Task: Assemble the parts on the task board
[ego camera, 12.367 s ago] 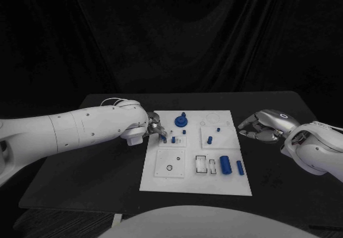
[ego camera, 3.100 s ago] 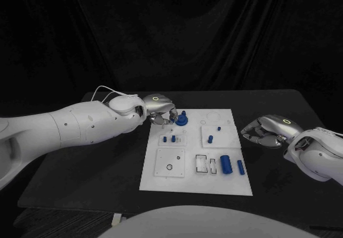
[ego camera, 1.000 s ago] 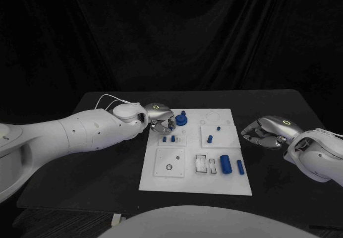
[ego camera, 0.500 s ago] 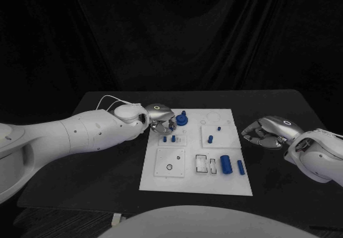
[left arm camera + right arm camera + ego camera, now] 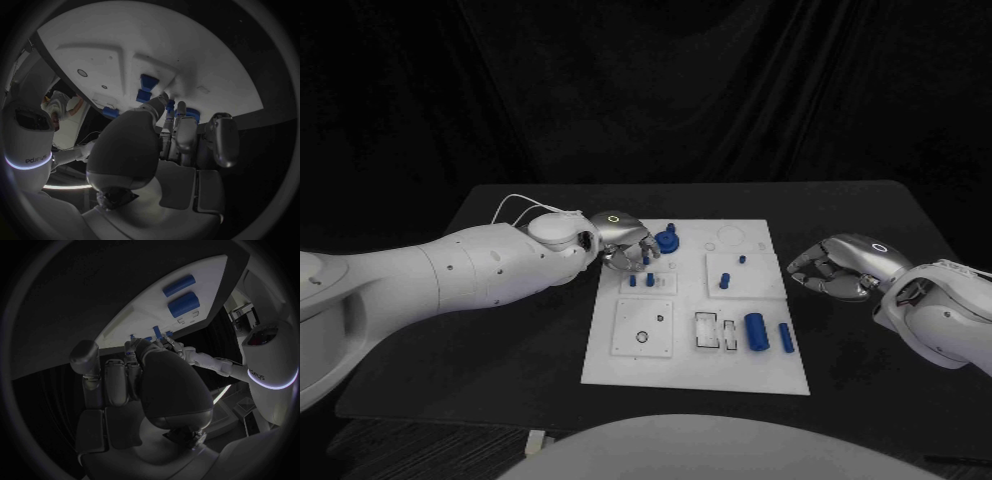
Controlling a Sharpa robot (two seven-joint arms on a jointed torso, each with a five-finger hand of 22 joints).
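The white task board (image 5: 689, 352) lies mid-table. My left hand (image 5: 626, 247) hovers at its far left corner, fingers bunched, just beside the tall blue knob part (image 5: 666, 240). In the left wrist view, the fingertips (image 5: 180, 109) sit close around a small blue peg (image 5: 170, 105) on the board (image 5: 156, 45); whether they grip it is unclear. Two short blue pegs (image 5: 640, 280) stand just below the hand. A thick blue cylinder (image 5: 754, 331) and a thin one (image 5: 785, 338) lie at the board's right. My right hand (image 5: 831, 268) rests off the board's right edge, fingers curled in, empty.
Two more blue pegs (image 5: 726, 281) stand in the block right of centre. White slotted pieces (image 5: 715, 332) lie beside the cylinders. The black table (image 5: 516, 340) has free room left and right of the board. A thin cable (image 5: 516, 200) loops over my left wrist.
My left hand has come down from beside the knob part toward the small pegs, its fingers opening a little. The right hand has stayed where it was.
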